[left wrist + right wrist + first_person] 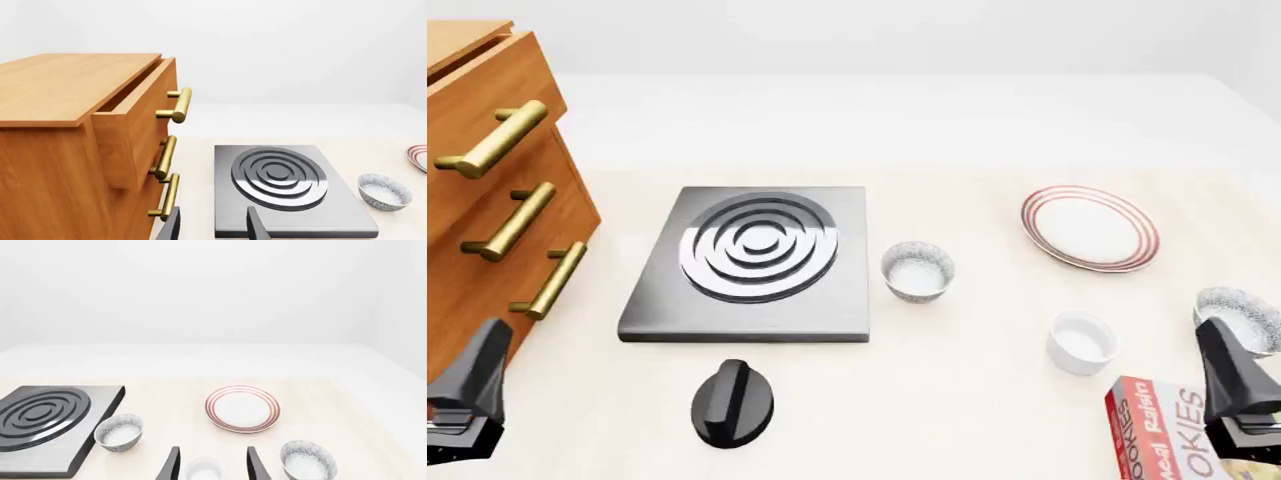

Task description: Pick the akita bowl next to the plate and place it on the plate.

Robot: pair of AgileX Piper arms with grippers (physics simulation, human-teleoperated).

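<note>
Nearby, speckled grey-and-white akita bowl [1238,318], white inside; right gripper [212,465] open, empty.

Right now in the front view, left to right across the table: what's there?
Wooden drawer cabinet → stove burner plate → speckled bowl beside the burner → white cup → second speckled bowl. Black knob, plate and cookie box skipped because they overlap others in left-to-right position.

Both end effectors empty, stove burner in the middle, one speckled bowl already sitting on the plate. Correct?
No. The plate is empty; the front view shows one speckled bowl beside the stove burner and the other at the table's right edge. The rest holds.
</note>
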